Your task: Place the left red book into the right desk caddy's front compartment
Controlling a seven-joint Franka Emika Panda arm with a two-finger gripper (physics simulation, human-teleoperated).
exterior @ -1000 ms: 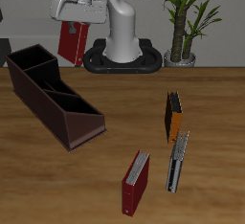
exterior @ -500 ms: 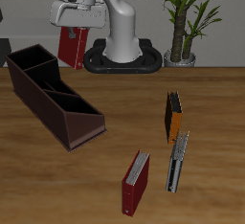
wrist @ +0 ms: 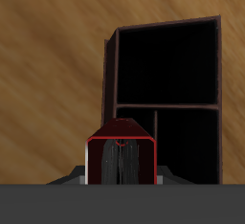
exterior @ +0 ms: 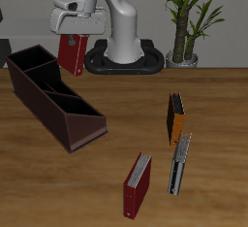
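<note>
Books are four in number here: the left red book [exterior: 71, 53] hanging in the air, an orange book [exterior: 174, 116] standing on the desk [exterior: 116, 173], a red book with grey page edges [exterior: 137, 185] nearer the front edge, and one thin dark book [exterior: 179, 163] standing just in front of the orange one. One caddy is visible, the right desk caddy [exterior: 53, 95], a long dark maroon box with slanted dividers; in the exterior view it runs from about 10 o'clock toward the centre of the desk. Its compartments look empty, as far as the dark inside lets me see. One potted plant [exterior: 189, 17] stands at 1 o'clock, beside the robot base [exterior: 124, 58].

The end effector [exterior: 74, 29] is closed on the top of the left red book and holds it upright, above the far end of the caddy, at about 11 o'clock from the desk centre. The book touches nothing else. From the wrist view the book [wrist: 121, 151] appears end-on between the fingers, and two open sections of the caddy [wrist: 167, 75] lie under it, both dark inside
</note>
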